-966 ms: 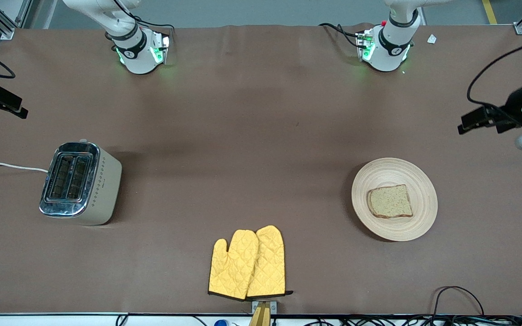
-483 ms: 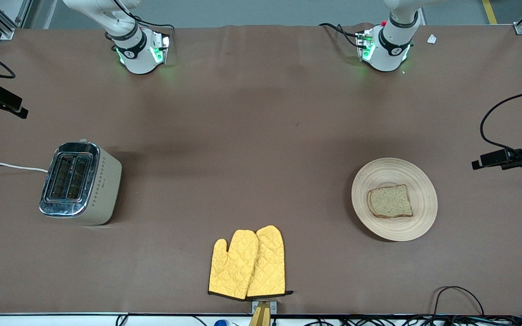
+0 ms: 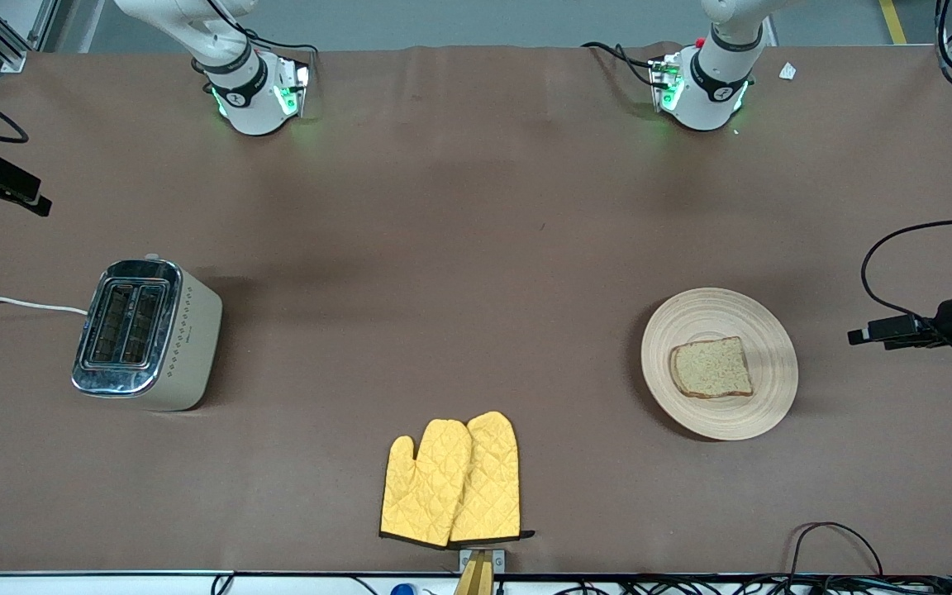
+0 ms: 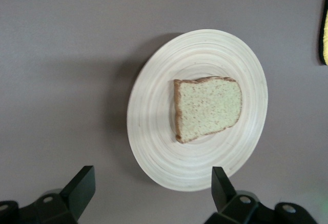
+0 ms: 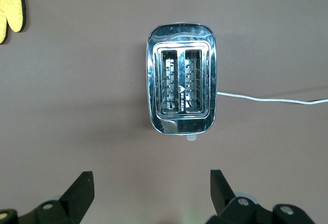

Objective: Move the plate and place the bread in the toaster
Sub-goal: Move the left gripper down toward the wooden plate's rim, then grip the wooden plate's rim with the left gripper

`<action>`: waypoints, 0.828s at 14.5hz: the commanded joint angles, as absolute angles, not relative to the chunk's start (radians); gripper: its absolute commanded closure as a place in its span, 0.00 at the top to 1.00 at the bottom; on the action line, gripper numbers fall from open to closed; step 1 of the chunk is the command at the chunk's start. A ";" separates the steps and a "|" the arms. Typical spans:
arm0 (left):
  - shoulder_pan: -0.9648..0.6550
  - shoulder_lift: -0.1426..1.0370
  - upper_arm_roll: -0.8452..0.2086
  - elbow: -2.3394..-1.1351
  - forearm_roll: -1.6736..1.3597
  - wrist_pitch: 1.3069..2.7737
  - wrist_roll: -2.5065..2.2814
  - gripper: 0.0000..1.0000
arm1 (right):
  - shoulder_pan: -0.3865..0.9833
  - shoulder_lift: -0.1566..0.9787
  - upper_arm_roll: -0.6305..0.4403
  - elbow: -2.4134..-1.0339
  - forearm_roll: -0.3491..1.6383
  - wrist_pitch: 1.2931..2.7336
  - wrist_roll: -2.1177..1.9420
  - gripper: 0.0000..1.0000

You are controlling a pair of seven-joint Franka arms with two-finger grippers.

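Looking down from the left wrist, you see the left gripper [image 4: 151, 196] spread wide and empty above the plate [image 4: 154, 147], the bread [image 4: 207, 107] lying on it. Your right gripper [image 5: 148, 193], equally wide and empty, hangs over the toaster [image 5: 181, 85] on the desk [image 3: 476, 273].

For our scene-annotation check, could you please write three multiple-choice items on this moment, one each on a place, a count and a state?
1. Where is the bread?
A. on the plate
B. in the toaster
C. on the oven mitts

2. How many slots does the toaster have?
A. one
B. two
C. four

3. How is the left end effector?
A. shut on the bread
B. shut on the plate
C. open, holding nothing

Answers: 1 A, the slice lies flat on the plate; 2 B, the right wrist view shows two empty slots; 3 C, its fingers stand wide apart above the plate's rim.
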State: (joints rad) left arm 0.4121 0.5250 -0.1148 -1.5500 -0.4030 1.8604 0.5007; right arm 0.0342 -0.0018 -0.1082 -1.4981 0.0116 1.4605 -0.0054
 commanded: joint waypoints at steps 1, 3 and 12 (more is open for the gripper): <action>0.454 0.625 -0.121 -1.534 -0.503 1.890 0.648 1.00 | 0.026 -0.012 -0.098 -1.505 0.006 1.454 0.009 1.00; 0.472 0.696 -0.121 -1.528 -0.590 1.893 0.733 0.98 | 0.026 -0.012 -0.098 -1.505 0.006 1.454 0.009 1.00; 0.476 0.836 -0.121 -1.520 -0.784 1.896 0.900 0.70 | 0.026 -0.012 -0.098 -1.505 0.008 1.454 0.009 1.00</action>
State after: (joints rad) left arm 0.4726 0.8219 -0.1170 -1.5414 -0.7571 1.8957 0.8816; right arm 0.0342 -0.0018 -0.1082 -1.4982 0.0116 1.4593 -0.0053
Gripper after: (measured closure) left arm 0.282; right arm 0.000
